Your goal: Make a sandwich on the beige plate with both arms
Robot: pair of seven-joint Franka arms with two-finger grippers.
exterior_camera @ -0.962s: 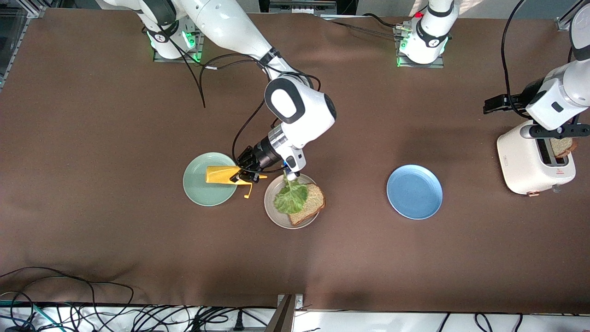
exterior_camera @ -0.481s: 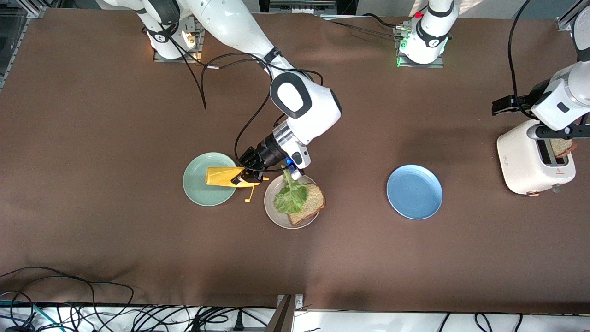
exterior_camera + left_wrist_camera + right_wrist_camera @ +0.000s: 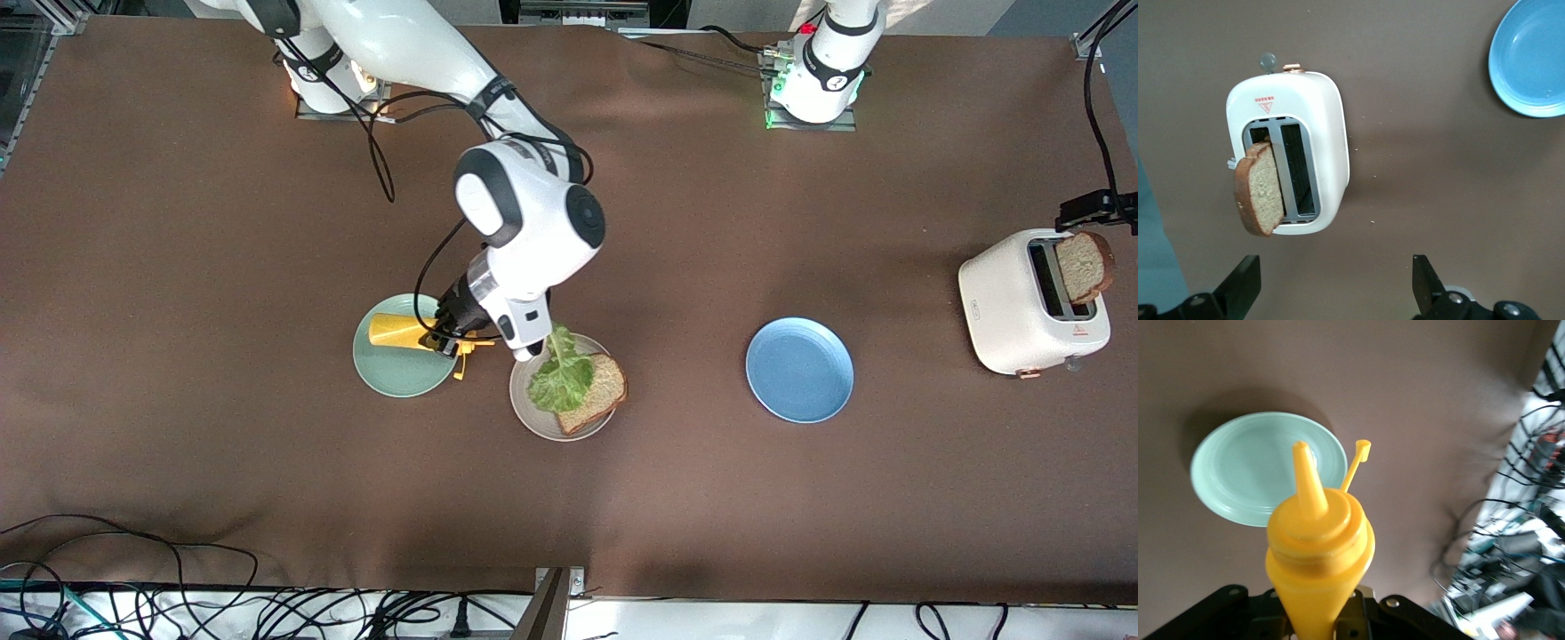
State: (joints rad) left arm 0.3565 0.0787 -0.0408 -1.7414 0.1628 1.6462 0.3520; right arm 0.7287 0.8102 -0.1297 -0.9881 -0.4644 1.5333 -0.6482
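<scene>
The sandwich (image 3: pixel 580 384) is half built on the beige plate (image 3: pixel 533 411) near the middle of the table in the front view: we see one slice of brown bread with a ruffled lettuce leaf (image 3: pixel 560 373) lying over its end toward the right arm's end of the table. Beside that plate, toward the right arm's end, sits the mint-green plate (image 3: pixel 391 366). The right gripper (image 3: pixel 442 336) hangs over the edge of the mint-green plate, fingers pinched tight on a yellow squeeze bottle (image 3: pixel 398 330) held roughly level. A blue plate (image 3: pixel 799 370) lies toward the left arm's end, and farther that way stands a white toaster (image 3: pixel 1018 307) with a second slice of bread (image 3: pixel 1085 267) sticking up from one slot. Of the left arm we see little more than a black part at the frame's edge above the toaster.

In the left wrist view, the left gripper (image 3: pixel 1337 283) hovers over the toaster (image 3: pixel 1328 127), fingers spread wide and gripping nothing; the slice (image 3: pixel 1260 189) leans out of a slot, and the blue plate (image 3: pixel 1531 60) shows at a corner.

In the right wrist view, the bottle (image 3: pixel 1318 553) fills the foreground, nozzle bare, its cap apparently dangling on a strap; the mint-green plate (image 3: pixel 1238 480) lies below.
</scene>
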